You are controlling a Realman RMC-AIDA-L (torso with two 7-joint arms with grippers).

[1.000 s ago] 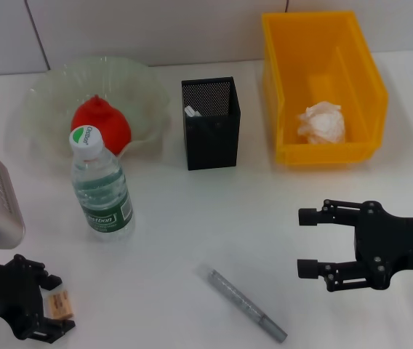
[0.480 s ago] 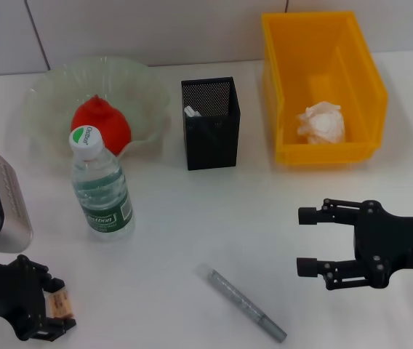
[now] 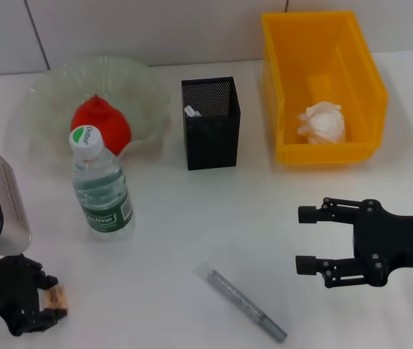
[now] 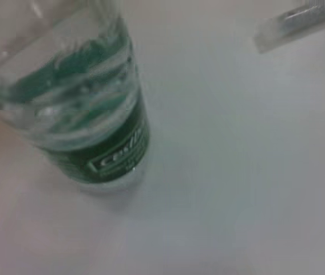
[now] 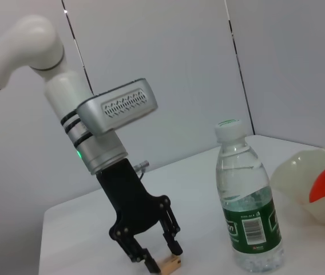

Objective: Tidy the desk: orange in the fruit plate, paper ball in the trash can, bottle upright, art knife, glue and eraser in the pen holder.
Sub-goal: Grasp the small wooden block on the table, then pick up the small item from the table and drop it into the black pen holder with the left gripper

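Landmark: bottle, upright on the white desk, cap on

Behind the bottle, just beside it: fruit plate, with the orange lying inside

Right of the bottle and a little farther back: pen holder, upright, a small white-tipped item poking up at its inner left wall

Far right of the bottle, beyond the pen holder: trash can, with the paper ball on its floor

Nearer than the bottle and to its right: grey pen-like stick, lying slantwise flat on the desk, apart from everything else

Nearer than the bottle and to its left, down at desk level: left gripper, fingers closed around the eraser; from the right wrist view, eraser pinched between the black fingertips, resting at the desk surface, well short of the bottle

Well right of the bottle, past the stick: right gripper, pointing toward the bottle's side, jaws spread wide with nothing between them
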